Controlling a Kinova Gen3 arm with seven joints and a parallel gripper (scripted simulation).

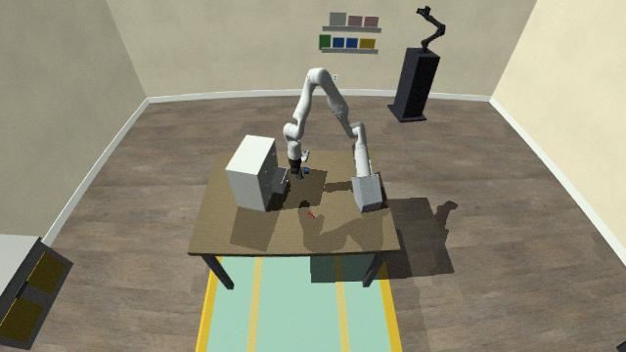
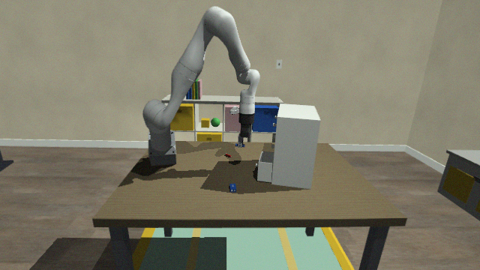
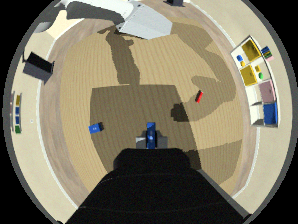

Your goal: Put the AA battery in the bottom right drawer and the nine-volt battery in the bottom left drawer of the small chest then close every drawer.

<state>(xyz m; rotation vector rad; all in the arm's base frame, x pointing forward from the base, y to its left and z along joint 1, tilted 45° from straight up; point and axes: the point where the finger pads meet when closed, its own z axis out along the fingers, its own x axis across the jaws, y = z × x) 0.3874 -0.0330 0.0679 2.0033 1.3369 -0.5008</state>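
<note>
The white chest (image 1: 250,166) (image 2: 296,146) stands upright; its right bottom drawer (image 1: 282,181) (image 2: 265,170) is pulled partly out. No other drawer visibly stands out, though the fronts show only edge-on. My gripper (image 1: 299,176) (image 2: 241,145) (image 3: 151,136) is shut on the slim blue AA battery (image 3: 151,131), whose length points away from the wrist in the wrist view. The gripper points down and hangs above the table in front of the chest, clear of the open drawer. The blue nine-volt battery (image 1: 306,170) (image 2: 232,187) (image 3: 95,128) lies on the table, to the left in the wrist view.
A small red object (image 1: 310,215) (image 2: 228,155) (image 3: 199,96) lies on the table (image 1: 215,235) (image 2: 180,206), on the other side of the gripper from the nine-volt battery. The robot's base (image 1: 367,193) (image 2: 162,150) stands at the table side opposite the chest.
</note>
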